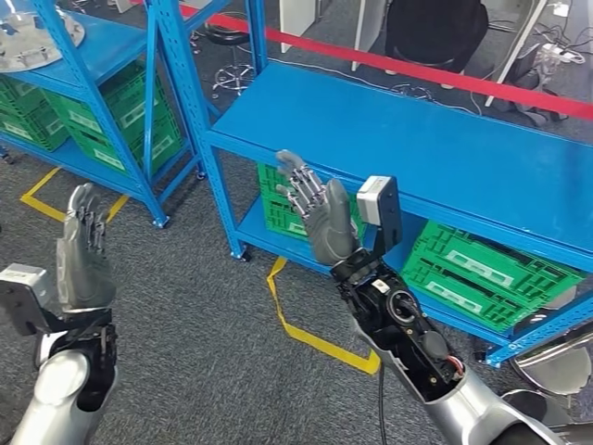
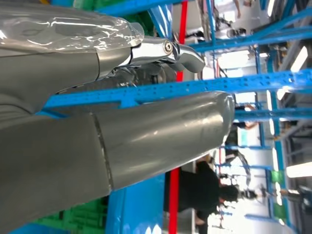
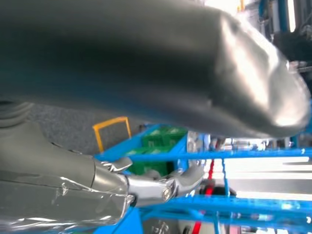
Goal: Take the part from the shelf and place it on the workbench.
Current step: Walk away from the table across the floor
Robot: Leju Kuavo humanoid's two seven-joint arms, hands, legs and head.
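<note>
Both hands are raised with nothing in them. In the head view the right hand (image 1: 321, 209) stands upright, fingers straight and slightly apart, in front of the front edge of the near blue shelf (image 1: 434, 139), close to its left front corner; whether the fingertips touch that edge cannot be told. The left hand (image 1: 83, 246) is also lifted, fingers extended upward and loosely spread, over the grey carpet (image 1: 189, 315), well apart from both racks. The left wrist view shows the thick grey thumb (image 2: 165, 131) and one silvery finger (image 2: 165, 51) stretched out with open space between them; the right wrist view shows the same: thumb (image 3: 221, 73) and finger (image 3: 165, 185) apart, holding nothing.

A round metal part (image 1: 31, 37) lies on the top shelf of the far rack (image 1: 112, 46), at the upper left corner of the head view, far from either hand. Green crates (image 1: 489, 269) sit on the lower level of the near shelf, and more green crates (image 1: 119, 116) under the far rack. Yellow tape (image 1: 308, 329) marks the carpet below the near shelf's front edge. A red band (image 1: 420, 69) runs behind the shelf's back edge.
</note>
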